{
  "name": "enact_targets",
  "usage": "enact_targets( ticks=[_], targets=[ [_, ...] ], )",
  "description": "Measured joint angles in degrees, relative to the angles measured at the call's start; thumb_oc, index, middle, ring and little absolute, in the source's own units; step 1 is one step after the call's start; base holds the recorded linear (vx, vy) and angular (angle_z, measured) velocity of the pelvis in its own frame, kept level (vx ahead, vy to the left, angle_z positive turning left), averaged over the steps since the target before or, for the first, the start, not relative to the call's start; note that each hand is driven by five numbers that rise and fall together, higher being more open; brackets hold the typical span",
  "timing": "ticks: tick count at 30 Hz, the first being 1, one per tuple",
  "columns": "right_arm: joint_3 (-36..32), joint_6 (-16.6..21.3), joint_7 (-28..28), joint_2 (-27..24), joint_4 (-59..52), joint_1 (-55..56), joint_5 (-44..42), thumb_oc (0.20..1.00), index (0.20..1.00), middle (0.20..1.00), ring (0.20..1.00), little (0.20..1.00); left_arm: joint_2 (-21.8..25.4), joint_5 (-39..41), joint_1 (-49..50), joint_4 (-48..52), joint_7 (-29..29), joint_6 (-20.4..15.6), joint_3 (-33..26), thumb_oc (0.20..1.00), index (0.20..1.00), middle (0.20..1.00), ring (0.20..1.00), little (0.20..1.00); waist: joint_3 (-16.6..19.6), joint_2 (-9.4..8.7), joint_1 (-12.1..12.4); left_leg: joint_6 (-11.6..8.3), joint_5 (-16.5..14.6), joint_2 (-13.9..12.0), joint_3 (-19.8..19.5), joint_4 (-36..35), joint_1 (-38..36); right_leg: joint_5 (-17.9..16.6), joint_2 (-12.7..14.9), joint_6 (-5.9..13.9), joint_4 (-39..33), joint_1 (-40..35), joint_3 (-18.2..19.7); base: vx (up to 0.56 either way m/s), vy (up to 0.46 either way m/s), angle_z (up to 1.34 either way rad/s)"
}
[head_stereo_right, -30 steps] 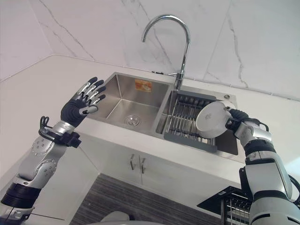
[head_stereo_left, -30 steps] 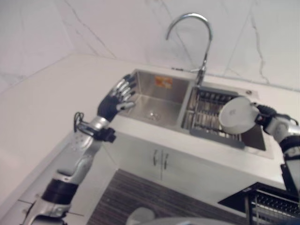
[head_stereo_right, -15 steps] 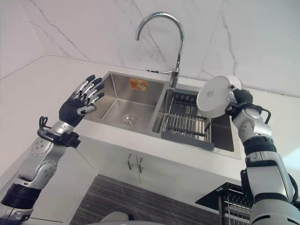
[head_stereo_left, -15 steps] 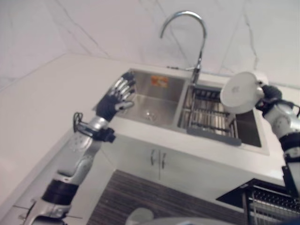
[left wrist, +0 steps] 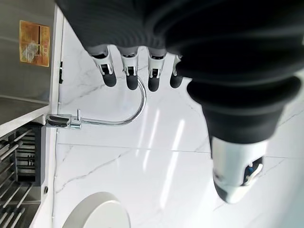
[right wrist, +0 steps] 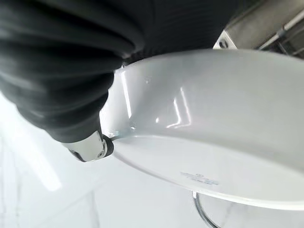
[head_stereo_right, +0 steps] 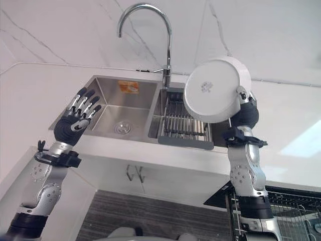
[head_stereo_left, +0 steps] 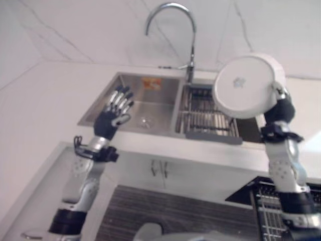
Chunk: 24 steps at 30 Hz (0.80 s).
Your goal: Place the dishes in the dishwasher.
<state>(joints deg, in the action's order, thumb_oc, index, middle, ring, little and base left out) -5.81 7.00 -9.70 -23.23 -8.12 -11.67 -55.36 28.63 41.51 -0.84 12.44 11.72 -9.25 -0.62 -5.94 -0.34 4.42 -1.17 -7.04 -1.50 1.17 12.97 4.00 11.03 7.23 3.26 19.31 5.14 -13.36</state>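
Observation:
A round white dish (head_stereo_right: 216, 89) is held up on edge above the sink's right basin, its underside facing me. My right hand (head_stereo_right: 246, 113) grips it at its right rim, and the thumb (right wrist: 90, 147) presses on the rim of the dish (right wrist: 213, 142). The fingers behind the dish are hidden. My left hand (head_stereo_right: 75, 120) is raised in front of the left basin, palm out, with straight fingers (left wrist: 130, 78) holding nothing. The dishwasher's black wire rack (head_stereo_right: 288, 211) shows at the lower right, pulled out low beside my right arm.
A steel double sink (head_stereo_right: 108, 108) is set in the white counter. A grey dish rack (head_stereo_right: 183, 125) sits in its right basin, under the curved faucet (head_stereo_right: 145, 15). Cabinet doors (head_stereo_right: 134, 173) lie below, over a dark striped floor (head_stereo_right: 150, 216).
My right hand has lifted the white dish up and away from the sink rack, closer to me. The camera has shifted right. The left hand keeps its raised pose.

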Motion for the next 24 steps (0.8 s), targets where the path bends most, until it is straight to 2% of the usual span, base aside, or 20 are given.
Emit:
enact_targets(
  ticks=[3, 4, 6, 10, 12, 14, 16, 17, 19, 21, 22, 24],
  targets=[
    [0.18, 1.5, 2.0, 0.53, -1.35, 0.96, -1.38, 0.2, 0.2, 0.2, 0.2, 0.2, -0.23, -0.24, 0.99, 0.58, 0.93, -1.16, -0.35, 1.0, 1.0, 1.0, 1.0, 1.0, -0.08, 0.07, -1.0, 0.03, 0.03, 0.57, 1.19, 0.21, -0.63, -0.06, 0.23, 0.01, 1.72, 1.8, 2.78, -0.16, 0.211, -0.53],
    [0.81, 2.37, 2.41, 1.08, -1.53, 1.46, -2.17, 0.2, 0.2, 0.2, 0.2, 0.2, -0.78, -0.47, 0.95, 0.67, 0.95, -1.5, -0.29, 1.0, 1.0, 1.0, 1.0, 1.0, -0.26, -0.17, -0.85, 0.14, 0.0, 1.16, 0.96, 0.33, -1.03, -0.45, 0.36, 0.19, 2.87, 3.35, 5.24, -0.27, 0.382, -0.67],
    [0.92, 3.56, 2.9, 5.35, -3.38, 4.46, -2.16, 0.2, 0.2, 0.2, 0.2, 0.2, -1.68, -0.47, 0.52, 0.95, 1.14, -1.99, 0.16, 1.0, 1.0, 1.0, 1.0, 1.0, -0.68, 0.37, -2.31, 0.93, -0.44, 1.96, 2.15, 0.31, -1.16, -1.18, 1.08, 0.99, 3.28, 3.62, 6.55, -0.21, 0.342, -0.48],
    [0.8, 3.54, 1.21, 4.96, -9.29, 8.1, -0.33, 0.2, 0.2, 0.2, 0.2, 0.2, -1.74, -0.59, 0.45, 1.98, 1.56, -2.12, 0.73, 1.0, 1.0, 1.0, 1.0, 1.0, -1.59, 0.44, -4.65, 3.19, -1.9, 3.74, 3.24, 3.29, 0.26, -2.66, 2.38, 2.88, 2.64, 4.8, 8.83, -0.13, 0.235, -0.22],
    [0.78, 3.64, 1.2, 4.94, -11.36, 8.33, 0.28, 0.2, 0.2, 0.2, 0.2, 0.2, -1.59, -2.26, 0.55, 3.03, 1.62, -2.12, 0.77, 1.0, 1.0, 1.0, 1.0, 1.0, -2.05, -0.08, -5.6, 3.86, -2.52, 4.57, 4.25, 4.25, 1.25, -4.62, 2.53, 4.65, 0.39, 5.26, 11.26, -0.14, 0.154, -0.43],
    [0.85, 3.81, 1.24, 4.76, -12.89, 8.39, 0.26, 0.2, 0.2, 0.2, 0.2, 0.2, -1.12, -2.32, 0.4, 3.14, 1.58, -2.13, 0.89, 1.0, 1.0, 1.0, 1.0, 1.0, -2.57, -0.92, -6.33, 4.66, -2.25, 5.04, 5.8, 5.41, 1.79, -7.64, 2.86, 4.88, -1.48, 5.46, 12.37, -0.15, 0.08, -0.43],
    [2.33, 4.66, 2.09, 4.42, -13.2, 7.76, 0.14, 0.2, 0.2, 0.2, 0.2, 0.2, 0.04, -2.42, 0.31, 3.16, 1.38, -2.16, 1.0, 1.0, 1.0, 1.0, 1.0, 1.0, -2.67, -1.5, -5.55, 6.19, -1.5, 3.94, 8.96, 4.7, 2.55, -9.94, 3.32, 5.03, -6.56, 5.03, 11.97, -0.15, 0.019, -0.61],
    [3.13, 4.7, 2.56, 4.17, -13.13, 7.35, 0.12, 0.2, 0.2, 0.2, 0.2, 0.2, 0.2, -2.42, 0.3, 3.27, 1.36, -2.2, 0.65, 1.0, 1.0, 1.0, 1.0, 1.0, -2.79, -1.21, -5.16, 6.62, -1.23, 3.09, 9.79, 4.57, 3.11, -9.88, 3.39, 5.05, -5.08, 5.37, 10.72, -0.15, -0.016, -0.54],
    [3.33, 4.69, 3.24, 3.1, -13.38, 7.46, -0.19, 0.2, 0.2, 0.2, 0.2, 0.2, 0.0, -2.62, 0.34, 4.11, 1.33, -2.2, 0.58, 1.0, 1.0, 1.0, 1.0, 1.0, -2.92, -0.75, -4.65, 6.97, -0.12, 1.4, 10.82, 3.67, 3.18, -7.43, 3.25, 4.94, 2.94, 4.51, 8.36, -0.14, -0.073, -0.41],
    [3.19, 4.86, 4.05, 2.84, -14.36, 7.5, -0.87, 0.2, 0.2, 0.2, 0.2, 0.2, -0.34, -2.96, 0.44, 6.15, 1.39, -2.65, 0.68, 1.0, 1.0, 1.0, 1.0, 1.0, -2.78, -0.85, -2.75, 6.63, 1.44, -0.02, 12.94, 1.94, 3.55, -5.05, 4.49, 5.29, 5.12, 2.0, 7.17, -0.13, -0.18, -0.54],
    [3.51, 5.18, 4.35, 3.45, -14.64, 7.05, -0.75, 0.2, 0.2, 0.2, 0.2, 0.2, -0.91, -3.81, 0.21, 6.28, 1.36, -3.12, 0.75, 1.0, 1.0, 1.0, 1.0, 1.0, -2.84, -0.64, -1.97, 6.36, 1.77, -0.6, 13.56, 1.82, 4.25, -4.86, 6.5, 5.83, 5.78, 1.36, 5.31, -0.1, -0.258, -0.71],
    [5.65, 5.89, 4.17, 5.45, -14.56, 6.25, 0.82, 0.2, 0.2, 0.2, 0.2, 0.2, -0.57, -4.53, 0.16, 6.13, 1.29, -3.24, 1.13, 1.0, 1.0, 1.0, 1.0, 1.0, -2.51, -1.42, -0.3, 4.87, 1.62, -1.45, 15.21, 1.52, 4.6, -5.29, 13.45, 6.52, 4.26, -1.1, 2.43, -0.08, -0.366, -0.77]
  ],
)
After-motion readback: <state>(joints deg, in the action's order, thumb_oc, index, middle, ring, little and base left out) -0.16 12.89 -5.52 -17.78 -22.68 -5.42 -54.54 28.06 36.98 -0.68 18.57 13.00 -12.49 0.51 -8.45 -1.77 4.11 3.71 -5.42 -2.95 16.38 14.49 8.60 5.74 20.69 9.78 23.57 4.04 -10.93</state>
